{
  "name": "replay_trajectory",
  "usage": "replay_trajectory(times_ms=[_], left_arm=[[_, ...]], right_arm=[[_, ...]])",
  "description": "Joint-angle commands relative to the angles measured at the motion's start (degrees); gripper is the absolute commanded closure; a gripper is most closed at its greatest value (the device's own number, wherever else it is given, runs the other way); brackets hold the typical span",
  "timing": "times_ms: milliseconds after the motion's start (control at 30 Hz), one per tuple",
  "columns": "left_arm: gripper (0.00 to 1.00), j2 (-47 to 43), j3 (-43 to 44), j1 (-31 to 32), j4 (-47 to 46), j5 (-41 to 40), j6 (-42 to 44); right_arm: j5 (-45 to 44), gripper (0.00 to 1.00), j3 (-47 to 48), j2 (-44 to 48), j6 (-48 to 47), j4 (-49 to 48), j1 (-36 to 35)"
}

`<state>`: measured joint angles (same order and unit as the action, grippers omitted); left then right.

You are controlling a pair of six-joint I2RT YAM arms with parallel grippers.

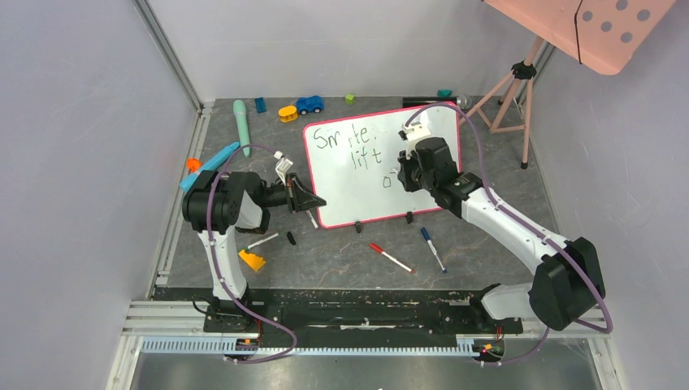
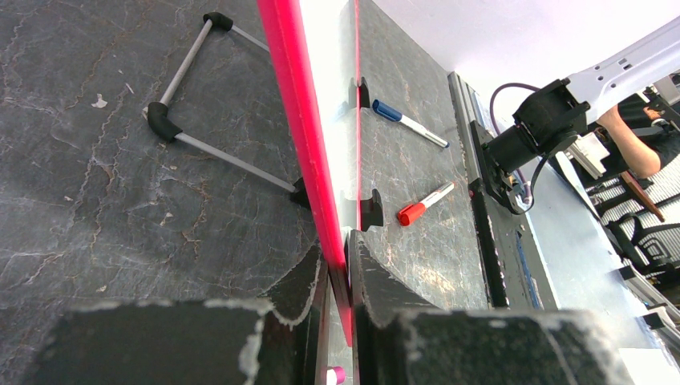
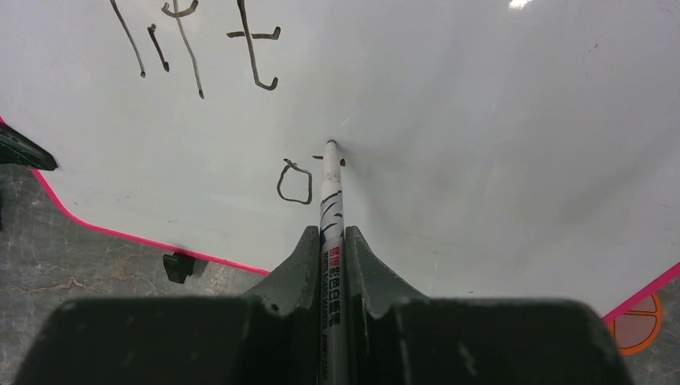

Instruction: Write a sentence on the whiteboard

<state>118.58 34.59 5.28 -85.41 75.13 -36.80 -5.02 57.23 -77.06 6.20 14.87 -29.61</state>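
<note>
The whiteboard [image 1: 341,199], glossy white with a pink-red frame, stands tilted on the grey table. The sentence [image 1: 345,138] reads roughly "Sm tte.", then "lift" below it, then a small "o" [image 3: 294,183]. My left gripper [image 1: 313,203] is shut on the whiteboard's lower left frame edge [image 2: 297,104], with a finger on each side [image 2: 341,265]. My right gripper [image 3: 330,237] is shut on a white marker [image 3: 330,208], over the board's right half [image 1: 406,171]. The marker's tip touches the board just right of the "o", where a short stroke shows.
A red-capped marker [image 1: 391,257] and a blue-capped marker [image 1: 432,249] lie in front of the board, a black cap [image 1: 291,238] and a yellow piece [image 1: 252,260] near my left arm. Toys [image 1: 309,104] line the back. A tripod [image 1: 512,89] carrying a salmon panel stands back right.
</note>
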Motion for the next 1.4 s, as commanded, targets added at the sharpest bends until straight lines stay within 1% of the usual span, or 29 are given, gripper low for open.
replay_trajectory(times_ms=[0,233,400,600,900,1033,1367], left_arm=[[0.86,1.0,-0.5,0.5,-3.8,2.1,5.2],[0.86,0.9,-0.5,0.5,-3.8,2.2,5.2],[0.86,0.9,-0.4,0.5,-3.8,2.1,5.2],[0.86,0.9,-0.4,0.5,-3.8,2.1,5.2],[0.86,1.0,-0.4,0.5,-3.8,2.1,5.2],[0.86,0.9,-0.4,0.5,-3.8,2.2,5.2],[0.86,0.9,-0.4,0.5,-3.8,2.1,5.2]], right_arm=[[-0.5,1.0,-1.6,1.0,0.2,-1.1,0.3],[1.3,1.0,-5.3,2.4,1.1,-1.0,0.3],[0.7,1.0,-6.7,3.0,1.6,-1.0,0.3],[-4.2,1.0,-4.1,3.2,1.4,0.9,0.3],[-1.7,1.0,0.0,4.5,0.5,0.6,0.2],[-2.5,1.0,0.6,6.2,-0.4,-0.9,0.2],[-2.9,1.0,3.5,2.2,-1.3,0.1,0.6]])
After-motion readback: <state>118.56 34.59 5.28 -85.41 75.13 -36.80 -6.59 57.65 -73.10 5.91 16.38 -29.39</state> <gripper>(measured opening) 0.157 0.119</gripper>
